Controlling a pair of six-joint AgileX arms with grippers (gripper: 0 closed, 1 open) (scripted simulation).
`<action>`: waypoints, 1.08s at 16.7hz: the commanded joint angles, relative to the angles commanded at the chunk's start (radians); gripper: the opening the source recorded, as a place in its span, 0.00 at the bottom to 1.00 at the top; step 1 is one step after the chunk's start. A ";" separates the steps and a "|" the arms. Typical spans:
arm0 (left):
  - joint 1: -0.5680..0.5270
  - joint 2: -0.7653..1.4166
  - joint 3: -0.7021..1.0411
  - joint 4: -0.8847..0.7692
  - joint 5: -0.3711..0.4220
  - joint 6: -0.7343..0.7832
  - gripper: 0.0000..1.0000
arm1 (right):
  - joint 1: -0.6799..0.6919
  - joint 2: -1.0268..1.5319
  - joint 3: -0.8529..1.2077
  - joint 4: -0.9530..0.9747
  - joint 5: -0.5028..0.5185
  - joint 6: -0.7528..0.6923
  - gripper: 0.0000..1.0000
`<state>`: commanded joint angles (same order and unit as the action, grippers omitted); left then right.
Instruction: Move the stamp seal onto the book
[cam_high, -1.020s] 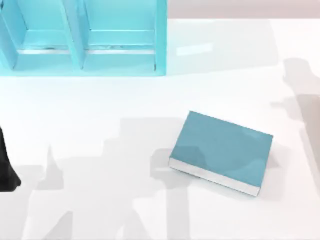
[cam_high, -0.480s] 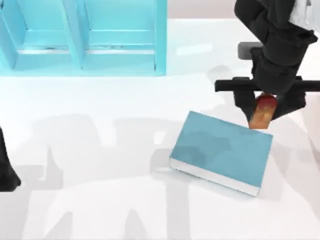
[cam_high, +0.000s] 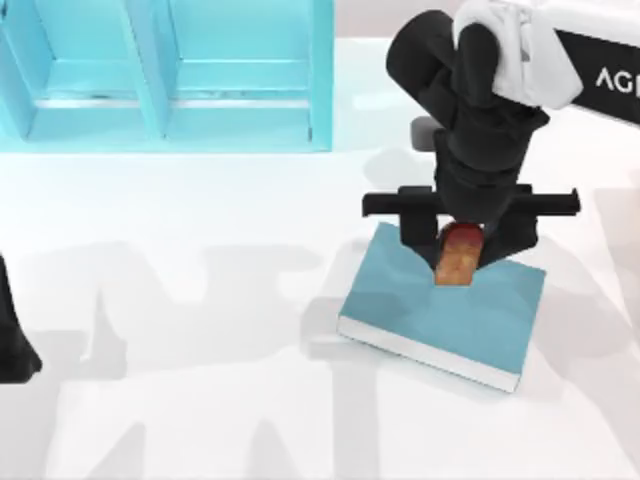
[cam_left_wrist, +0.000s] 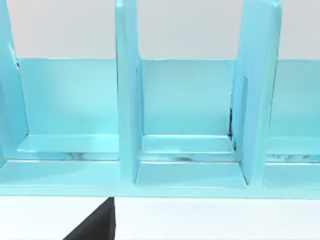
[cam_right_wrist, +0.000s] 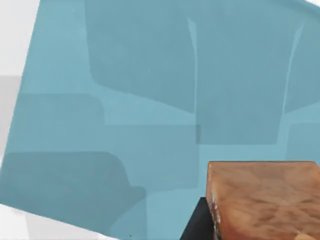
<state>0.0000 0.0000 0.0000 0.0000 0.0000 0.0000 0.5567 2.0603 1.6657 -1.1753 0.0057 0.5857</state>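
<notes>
Top view: one stamp seal (cam_high: 459, 255), apparently airborne, over one book (cam_high: 450, 310).

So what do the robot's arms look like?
The right arm is chunky and black with a white shell and white letters on a black section. The right gripper has a flat black crossbar and two black fingers. The left arm is a black shape at the table's left edge.

Simulated tabletop: bare white table (cam_high: 200, 420), teal shelf unit (cam_high: 160, 75).
</notes>
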 joint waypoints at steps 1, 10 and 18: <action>0.000 0.000 0.000 0.000 0.000 0.000 1.00 | 0.000 0.000 0.002 -0.002 0.000 0.000 0.00; 0.000 0.000 0.000 0.000 0.000 0.000 1.00 | 0.003 0.000 0.016 -0.016 0.003 -0.001 0.08; 0.000 0.000 0.000 0.000 0.000 0.000 1.00 | 0.003 0.000 0.016 -0.016 0.003 -0.001 0.68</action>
<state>0.0000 0.0000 0.0000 0.0000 0.0000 0.0000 0.5597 2.0606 1.6819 -1.1916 0.0083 0.5845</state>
